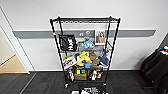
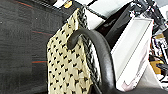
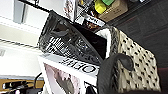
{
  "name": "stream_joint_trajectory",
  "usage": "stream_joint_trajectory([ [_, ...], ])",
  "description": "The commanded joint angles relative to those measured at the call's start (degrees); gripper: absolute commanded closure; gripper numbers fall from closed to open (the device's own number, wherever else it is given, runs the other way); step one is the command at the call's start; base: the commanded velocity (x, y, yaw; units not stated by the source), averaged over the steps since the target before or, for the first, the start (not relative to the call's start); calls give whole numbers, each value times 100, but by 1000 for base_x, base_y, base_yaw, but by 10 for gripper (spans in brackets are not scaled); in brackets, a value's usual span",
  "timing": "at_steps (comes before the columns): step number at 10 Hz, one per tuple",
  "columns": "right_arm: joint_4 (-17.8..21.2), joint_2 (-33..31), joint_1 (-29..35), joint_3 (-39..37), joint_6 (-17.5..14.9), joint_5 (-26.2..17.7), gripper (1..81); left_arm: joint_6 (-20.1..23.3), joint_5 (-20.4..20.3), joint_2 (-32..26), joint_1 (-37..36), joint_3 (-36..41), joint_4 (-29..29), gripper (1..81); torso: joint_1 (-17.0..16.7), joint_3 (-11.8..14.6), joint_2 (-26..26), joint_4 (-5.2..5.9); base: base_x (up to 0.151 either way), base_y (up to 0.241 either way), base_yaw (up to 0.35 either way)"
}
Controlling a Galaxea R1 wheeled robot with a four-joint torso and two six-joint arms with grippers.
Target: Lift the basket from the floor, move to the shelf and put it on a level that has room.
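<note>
**Basket near the wrists, rack ahead against the wall**

Closest in, the left wrist view shows the rectangular cream woven basket with dark flecks and a dark braided rim (image 2: 66,62), one of its dark loop handles (image 2: 100,50) arching large across the picture. A white flat box or book (image 2: 135,47) stands in it. In the right wrist view the other end of the basket (image 3: 136,62) appears with its second loop handle (image 3: 112,67); a black glossy package with pale lettering (image 3: 72,45) and a white printed item (image 3: 70,70) lean inside. Neither gripper's fingers can be made out, so how far open they are I cannot tell, but both are most likely gripping the handles. Whether the basket is off the ground is unclear.

At the bottom edge of the head view, a sliver of the basket's contents (image 1: 90,90) is cut off.

Below lies the dark charcoal carpet floor (image 1: 45,83). Beyond stands the tall black metal rack on small wheels (image 1: 85,50), its lower tiers crowded with plush toys, boxes and a black bag, blurred together. Its uppermost grey wire-grid tier (image 1: 86,20) looks bare. Behind is a white wall with a grey band (image 1: 32,33); tan wooden flooring (image 1: 11,66) shows through an opening at left, and a dark object (image 1: 156,66) is cropped at right.
</note>
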Motion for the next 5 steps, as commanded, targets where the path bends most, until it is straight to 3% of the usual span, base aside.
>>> stream_joint_trajectory([
  [1,50,-374,703,534,-4,87,811,-10,-61,-453,-701,472,-102,811,-362,406,562,0,0,0,0],
  [5,41,-435,703,649,-4,96,811,-10,-61,-444,-702,472,-110,811,-800,838,1252,0,0,0,0],
])
